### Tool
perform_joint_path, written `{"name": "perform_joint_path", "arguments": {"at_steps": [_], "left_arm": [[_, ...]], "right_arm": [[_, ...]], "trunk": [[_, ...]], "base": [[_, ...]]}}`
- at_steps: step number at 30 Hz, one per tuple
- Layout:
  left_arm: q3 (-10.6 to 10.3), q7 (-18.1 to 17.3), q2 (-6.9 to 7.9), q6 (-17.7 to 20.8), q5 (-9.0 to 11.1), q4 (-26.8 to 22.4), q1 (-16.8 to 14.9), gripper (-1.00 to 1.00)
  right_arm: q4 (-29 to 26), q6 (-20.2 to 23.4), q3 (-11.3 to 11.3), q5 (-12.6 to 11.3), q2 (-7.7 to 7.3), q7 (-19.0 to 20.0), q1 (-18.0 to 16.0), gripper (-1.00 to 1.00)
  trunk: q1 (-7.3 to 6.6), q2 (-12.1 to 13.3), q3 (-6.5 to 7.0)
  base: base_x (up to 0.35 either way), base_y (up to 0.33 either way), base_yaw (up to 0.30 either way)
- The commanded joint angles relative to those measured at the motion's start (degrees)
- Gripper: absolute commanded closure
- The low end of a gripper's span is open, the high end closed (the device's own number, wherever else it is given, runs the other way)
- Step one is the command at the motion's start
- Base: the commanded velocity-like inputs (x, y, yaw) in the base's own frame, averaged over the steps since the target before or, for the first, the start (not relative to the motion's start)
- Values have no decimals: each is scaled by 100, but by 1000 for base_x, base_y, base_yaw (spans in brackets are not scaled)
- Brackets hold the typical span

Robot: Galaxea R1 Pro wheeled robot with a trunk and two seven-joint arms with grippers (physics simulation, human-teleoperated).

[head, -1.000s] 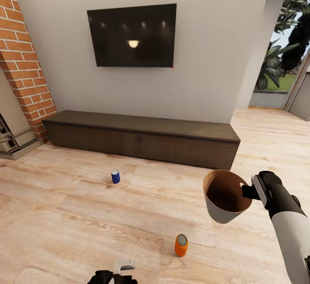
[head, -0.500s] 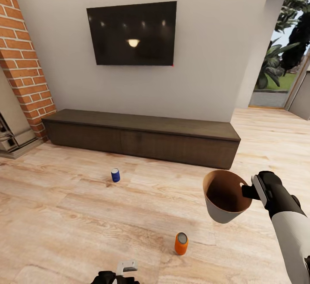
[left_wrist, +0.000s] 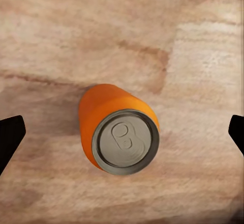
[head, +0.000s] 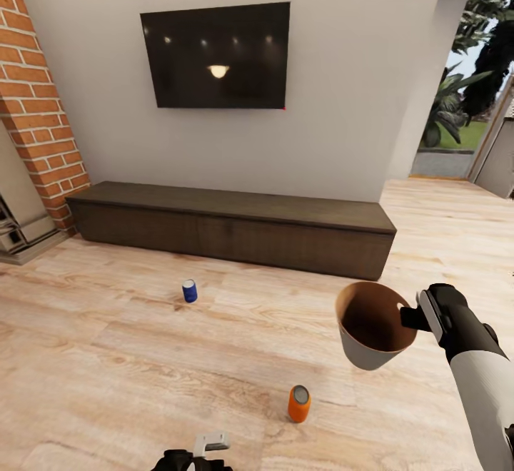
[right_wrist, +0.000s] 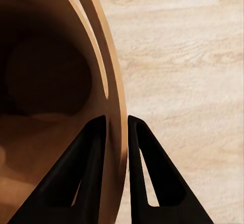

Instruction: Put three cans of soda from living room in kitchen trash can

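My right gripper (head: 410,317) is shut on the rim of the tash can (head: 371,328), a grey bin with a brown inside, held tilted above the wood floor. In the right wrist view one finger of the right gripper (right_wrist: 116,124) is inside the tash can's wall (right_wrist: 51,81) and the other outside. A dark blue can of soda (head: 189,290) stands on the floor before the cabinet. An orange can of soda (head: 299,403) stands nearer me. My left gripper (head: 203,453) is at the picture's bottom edge. The left gripper (left_wrist: 123,135) hangs open over an upright orange can (left_wrist: 119,130).
A long low dark-wood cabinet (head: 235,228) runs along the wall under a black TV (head: 214,56). A brick column (head: 36,100) and a grey unit (head: 18,228) stand at the left. An opening to a garden (head: 464,100) is at the right.
The whole picture has drifted slightly left, so the camera moved. The tash can stays in my right gripper and the cans keep their places on the floor.
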Motion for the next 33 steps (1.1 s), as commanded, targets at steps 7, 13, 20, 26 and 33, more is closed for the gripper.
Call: {"name": "perform_joint_path", "arguments": {"at_steps": [7, 13, 20, 26, 33], "left_arm": [[0, -9, -1, -11, 2, 0, 0, -100], [0, -14, 0, -17, -2, 0, 0, -100], [0, -15, 2, -12, -2, 3, 0, -100], [0, -19, 2, -22, -4, 4, 2, -100], [0, -11, 2, -20, -3, 7, 4, -100]], "right_arm": [[-2, 0, -2, -42, 0, 16, -2, 100], [-2, 0, -2, -42, 0, 18, -3, 100], [-2, 0, 0, -38, 0, 18, -3, 100], [-2, 0, -1, -35, 0, 16, -1, 100], [-2, 0, 1, -34, 0, 15, -3, 100]], "trunk": [[-1, -1, 1], [-1, -1, 1], [5, -3, -44], [5, -3, -44], [17, -10, -154]], "base": [[0, 0, -52], [0, 0, -6], [0, 0, 0], [0, 0, 0], [0, 0, 0]]}}
